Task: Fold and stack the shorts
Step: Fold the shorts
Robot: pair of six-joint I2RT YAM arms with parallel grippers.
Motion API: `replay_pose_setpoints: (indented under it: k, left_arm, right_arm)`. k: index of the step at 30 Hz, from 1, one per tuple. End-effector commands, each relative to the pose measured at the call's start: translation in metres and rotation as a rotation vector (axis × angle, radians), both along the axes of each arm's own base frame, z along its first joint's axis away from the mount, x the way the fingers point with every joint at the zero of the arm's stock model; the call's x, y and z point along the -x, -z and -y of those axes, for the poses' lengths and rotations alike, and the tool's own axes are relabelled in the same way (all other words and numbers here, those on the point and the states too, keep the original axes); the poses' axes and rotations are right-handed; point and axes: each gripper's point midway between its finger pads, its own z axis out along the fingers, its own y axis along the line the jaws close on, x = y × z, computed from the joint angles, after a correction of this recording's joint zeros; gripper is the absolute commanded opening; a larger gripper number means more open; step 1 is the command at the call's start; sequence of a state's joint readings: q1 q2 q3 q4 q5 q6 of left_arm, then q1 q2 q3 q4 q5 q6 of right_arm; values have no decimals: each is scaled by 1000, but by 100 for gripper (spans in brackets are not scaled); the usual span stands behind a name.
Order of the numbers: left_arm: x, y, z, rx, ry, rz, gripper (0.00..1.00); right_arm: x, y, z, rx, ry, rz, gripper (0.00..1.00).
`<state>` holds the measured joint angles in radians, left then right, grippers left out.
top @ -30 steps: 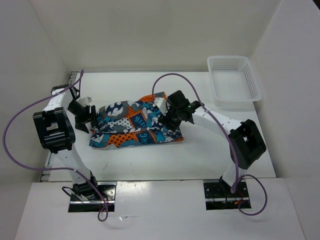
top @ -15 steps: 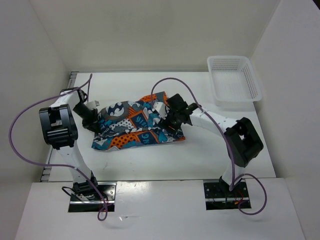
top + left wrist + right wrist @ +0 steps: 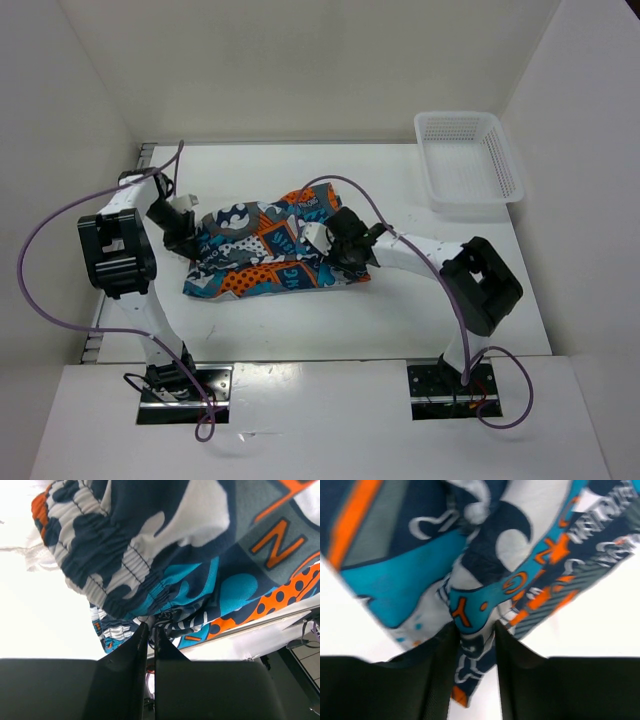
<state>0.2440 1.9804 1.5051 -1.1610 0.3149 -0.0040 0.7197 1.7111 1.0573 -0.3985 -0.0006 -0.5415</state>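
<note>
The shorts [image 3: 262, 255] are shown bunched at the middle of the table [image 3: 400, 315]. Their left end is pinched by the nearly closed left gripper [image 3: 149, 628]. A fold at their right end is between the closing fingers of the right gripper [image 3: 474, 630], in a blurred, cropped view.

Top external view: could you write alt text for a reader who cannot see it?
Patchwork-print shorts lie crumpled on a white table, with the left gripper at their left edge and the right gripper at their right end, both on the fabric. A white mesh basket sits at the far right corner.
</note>
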Motion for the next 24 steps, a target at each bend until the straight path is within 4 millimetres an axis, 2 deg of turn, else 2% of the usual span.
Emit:
replay_pose_setpoints:
  k: [1,4,5,6,10,11,12,13,14,15,16,18,19,20,21,22,23,24]
  left_arm:
    - [-5,-22,-1,-13,9,39,1]
    - [-9,-30,-2,-18,9,61,1]
    - [-11,-31,-4,-29,10,68,1]
    - [-11,-31,-4,-29,10,68,1]
    - [-24,-43,-16,-94,13,113,1]
    - [-27,-49,-19,-111,13,125,1]
    - [-40,-61,-26,-144,12,167,1]
    - [-49,-67,-31,-153,1,196,3]
    - [-55,-73,-37,-157,-10,209,3]
    - [-69,-93,-41,-175,-14,276,3]
    - [-76,-97,-46,-182,-24,298,3]
    - [-89,-111,-46,-178,-26,355,0]
    - [-96,-117,-42,-148,-24,385,0]
    - [-113,-136,-38,-145,-12,476,0]
    - [-122,-147,-36,-134,-9,531,0]
    - [-133,-159,-36,-132,-6,592,0]
    - [-145,-175,-35,-125,0,668,0]
    - [-156,-205,-35,-132,7,767,0]
  right_arm:
    - [-35,-13,-2,-23,71,132,35]
    - [-46,-21,1,-38,105,158,22]
    - [-46,-17,1,-32,105,151,17]
    - [-45,-17,0,-37,100,146,2]
    - [-62,-34,-4,-47,117,216,0]
    - [-72,-51,-8,-61,121,266,0]
    - [-89,-62,4,-58,175,308,0]
    - [-108,-87,3,-94,207,367,0]
    - [-121,-96,8,-101,239,397,0]
    - [-141,-114,26,-106,307,455,0]
    - [-158,-135,29,-130,341,506,0]
    - [-181,-153,46,-125,404,569,0]
    - [-192,-171,40,-149,403,609,0]
    - [-200,-180,44,-154,422,629,0]
    - [-205,-188,42,-155,413,648,0]
    - [-216,-216,40,-185,440,708,0]
    - [-224,-218,38,-184,449,718,0]
    - [-233,-246,35,-221,469,775,0]
